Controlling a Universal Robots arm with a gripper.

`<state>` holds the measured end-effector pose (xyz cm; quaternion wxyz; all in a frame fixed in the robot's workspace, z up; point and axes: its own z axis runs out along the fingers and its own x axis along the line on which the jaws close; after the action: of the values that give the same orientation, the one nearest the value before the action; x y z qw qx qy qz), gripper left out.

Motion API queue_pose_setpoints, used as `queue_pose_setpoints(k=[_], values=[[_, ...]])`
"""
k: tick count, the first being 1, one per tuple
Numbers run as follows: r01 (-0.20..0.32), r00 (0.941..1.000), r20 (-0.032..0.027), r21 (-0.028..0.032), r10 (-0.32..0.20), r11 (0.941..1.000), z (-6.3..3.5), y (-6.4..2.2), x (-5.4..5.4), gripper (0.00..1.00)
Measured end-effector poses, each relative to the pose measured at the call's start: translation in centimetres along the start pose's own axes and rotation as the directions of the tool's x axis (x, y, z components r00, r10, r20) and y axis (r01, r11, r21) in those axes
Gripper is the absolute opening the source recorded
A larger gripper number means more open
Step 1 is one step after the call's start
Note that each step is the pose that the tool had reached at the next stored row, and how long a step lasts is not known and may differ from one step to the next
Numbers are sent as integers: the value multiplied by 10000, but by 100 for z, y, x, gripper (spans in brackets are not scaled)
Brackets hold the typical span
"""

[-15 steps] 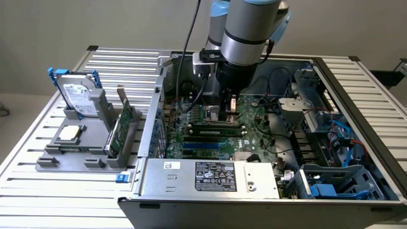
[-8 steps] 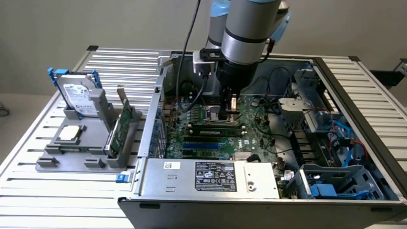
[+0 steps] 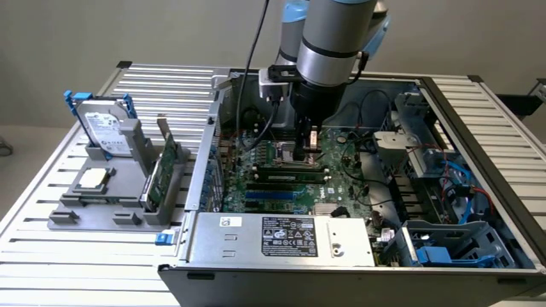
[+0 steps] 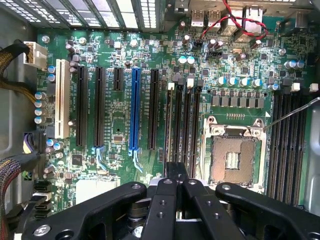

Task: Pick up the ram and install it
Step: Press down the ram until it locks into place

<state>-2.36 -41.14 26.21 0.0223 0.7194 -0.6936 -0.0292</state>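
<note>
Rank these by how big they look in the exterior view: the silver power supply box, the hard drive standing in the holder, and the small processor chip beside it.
1. Power supply box, largest.
2. Hard drive.
3. Processor chip, smallest.

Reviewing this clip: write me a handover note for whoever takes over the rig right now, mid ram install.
Gripper: down inside the open case, just above the black memory slots beside the empty processor socket.
Ram: the gripper does not hold it.
Done: a stick shows in the slots seen from the wrist.
Left: checking that the stick is fully seated.
Aside: a hard drive and a narrower green card stand in the holder at the exterior view's left.
</note>
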Motion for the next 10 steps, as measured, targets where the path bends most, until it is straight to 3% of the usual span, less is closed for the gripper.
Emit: queue_pose_setpoints(k=[7,10], values=[[-48,10000,0,-11,48,10000,-1,-3,4,11],[-576,9983,44,-4,576,9983,8,-4,4,11]])
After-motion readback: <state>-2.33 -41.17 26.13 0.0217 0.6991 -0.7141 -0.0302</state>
